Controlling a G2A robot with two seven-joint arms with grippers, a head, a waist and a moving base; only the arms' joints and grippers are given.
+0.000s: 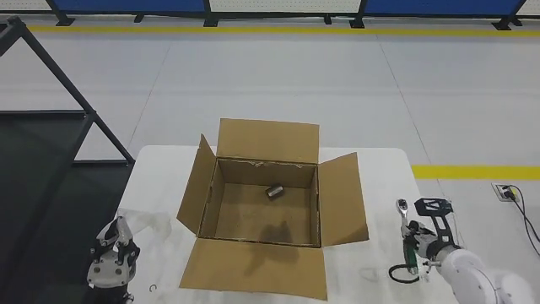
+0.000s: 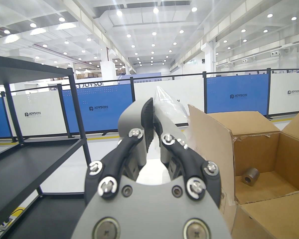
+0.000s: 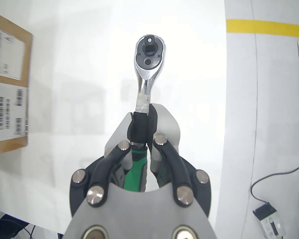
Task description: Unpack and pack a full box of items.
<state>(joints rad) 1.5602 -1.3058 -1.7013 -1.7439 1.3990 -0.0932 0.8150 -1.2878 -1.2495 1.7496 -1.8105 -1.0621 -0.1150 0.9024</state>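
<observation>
An open cardboard box (image 1: 253, 148) stands in the middle of the white table (image 1: 384, 169), all flaps folded out. A small metal cylinder (image 1: 275, 192) lies on its floor near the far wall and shows in the left wrist view too (image 2: 250, 176). My left gripper (image 1: 118, 238) is at the table's near left corner, shut on a clear plastic bag (image 2: 165, 105) that sticks out past the fingertips. Right of the box, my right gripper (image 3: 142, 123) is shut on the black neck of a green-handled ratchet wrench (image 3: 149, 58), whose chrome head (image 1: 402, 208) points away from me over bare table.
A black metal shelf rack (image 1: 42, 177) stands close beside the table's left side. The box's right flap (image 3: 7, 83) lies left of the wrench. Past the table's right edge, a cable and a small power unit (image 3: 269, 220) lie on the floor.
</observation>
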